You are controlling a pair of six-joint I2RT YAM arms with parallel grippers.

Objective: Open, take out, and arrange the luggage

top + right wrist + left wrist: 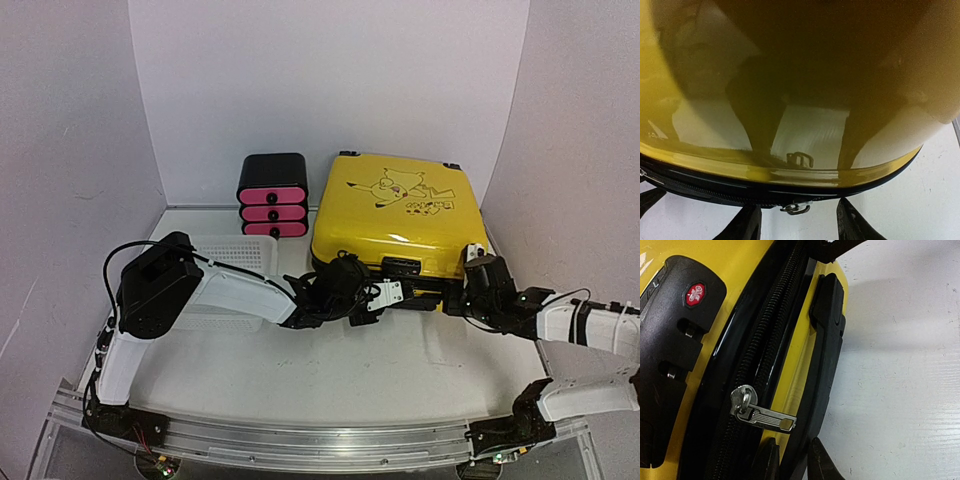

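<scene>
So the yellow luggage (pixel 400 210) was found lying flat on the table (pixel 400 370), back right, lid down with the black cartoon drawing facing up, and the zipper band looked open between the two pulls. The left claw (pixel 793 442) was parked against the front edge of the case. Its fingers were set only a little apart, with the lower end of the black side handle (pixel 826 340) running down between the tips. Whether that handle was really pinched or just flanked couldn't be told, tbh. A silver zipper pull (pixel 765 414) was seen lying loose across the band just above those tips, not gripped, and the black lock (pixel 675 340) was spotted further over on the shell. The right claw (pixel 799 220) was up at the front right corner of the case, fingers spread clearly apart and nothing held. A small zipper ring (pixel 796 207) hung from the band in the gap between them, touched by neither finger. A black-and-pink drawer box (pixel 272 195) was stood just left of the case, and a white mesh basket (pixel 240 255) was half hidden under the left arm.
</scene>
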